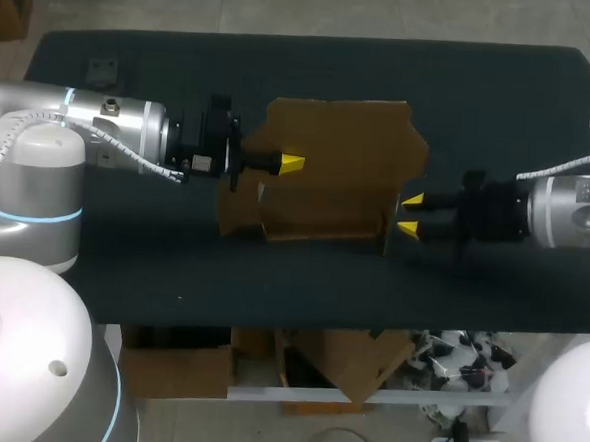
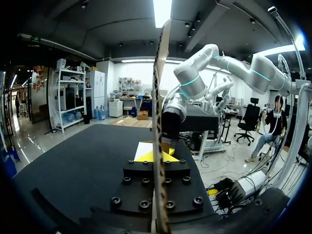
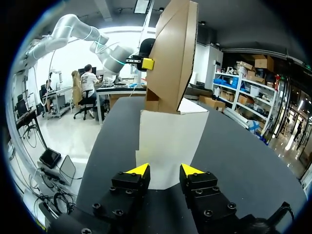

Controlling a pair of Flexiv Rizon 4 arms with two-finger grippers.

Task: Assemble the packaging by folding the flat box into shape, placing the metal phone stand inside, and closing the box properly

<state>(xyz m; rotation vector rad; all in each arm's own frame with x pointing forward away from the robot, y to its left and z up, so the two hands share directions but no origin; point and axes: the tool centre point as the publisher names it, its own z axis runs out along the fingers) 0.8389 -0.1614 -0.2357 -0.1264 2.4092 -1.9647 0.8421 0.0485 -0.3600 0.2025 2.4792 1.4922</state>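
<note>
ceiling strip lights (image 2: 161,9) glare white overhead, and the room beyond glows bright. the dark desk (image 1: 301,282) soaks it up and lies dim, only the box (image 1: 340,144) catching light.

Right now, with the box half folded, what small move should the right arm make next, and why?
Probably ease the right tool forward onto the pale flap of the cardboard box. Its fingers stand open just short of that flap, while the left tool appears shut on an upright panel, steadying the box.
</note>
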